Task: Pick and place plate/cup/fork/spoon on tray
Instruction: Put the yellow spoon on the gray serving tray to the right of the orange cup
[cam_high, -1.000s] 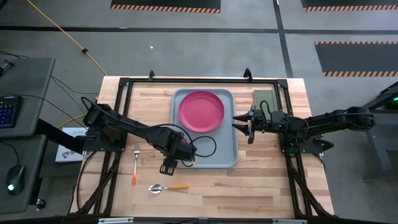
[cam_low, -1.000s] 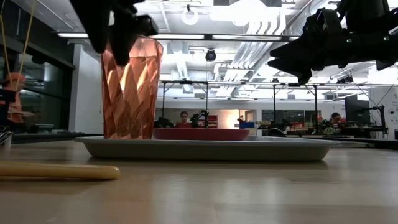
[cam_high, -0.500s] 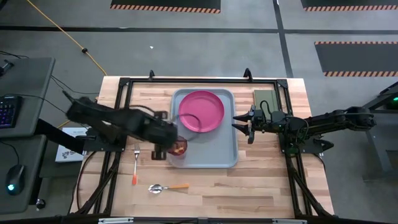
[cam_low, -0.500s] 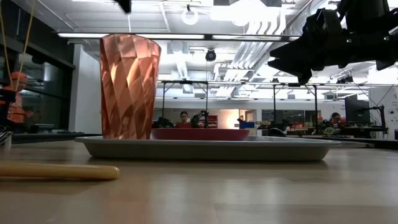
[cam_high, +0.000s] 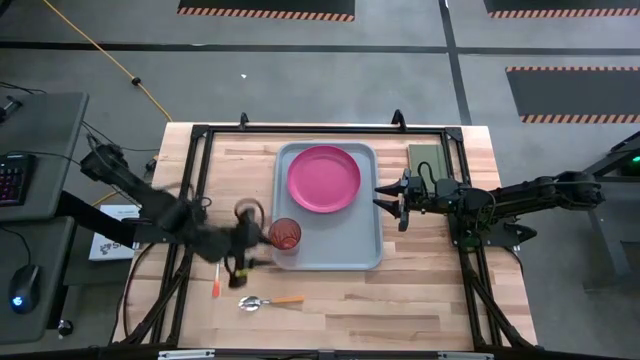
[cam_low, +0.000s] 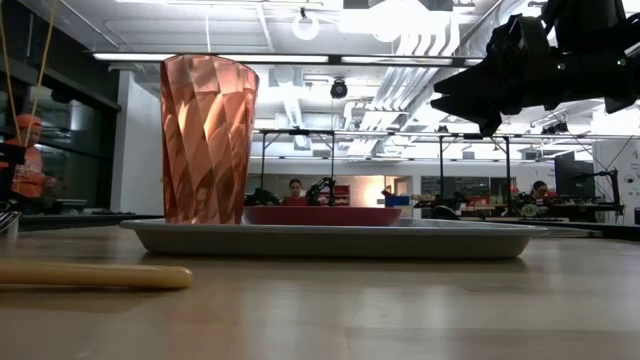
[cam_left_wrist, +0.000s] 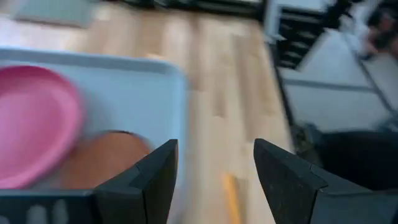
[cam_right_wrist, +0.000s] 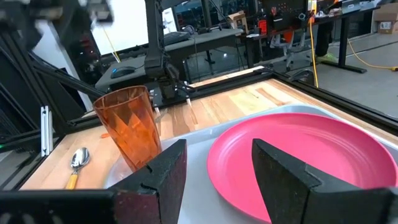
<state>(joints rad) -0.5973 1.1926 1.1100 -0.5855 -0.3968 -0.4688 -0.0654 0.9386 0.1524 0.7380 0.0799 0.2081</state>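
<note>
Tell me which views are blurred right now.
High view: the left arm and its tool are motion-smeared beside the sharp cup. Left wrist view: everything smeared, plate included. Low and right wrist views: crisp.

left arm (cam_high: 150, 205): dark, slim jointed links, black cable loop near wrist
right arm (cam_high: 520, 197): dark, bulkier segmented housings, black cabling
left gripper (cam_left_wrist: 214, 180): two matte black angular fingers
right gripper (cam_right_wrist: 214, 180): black, faceted fingers
</note>
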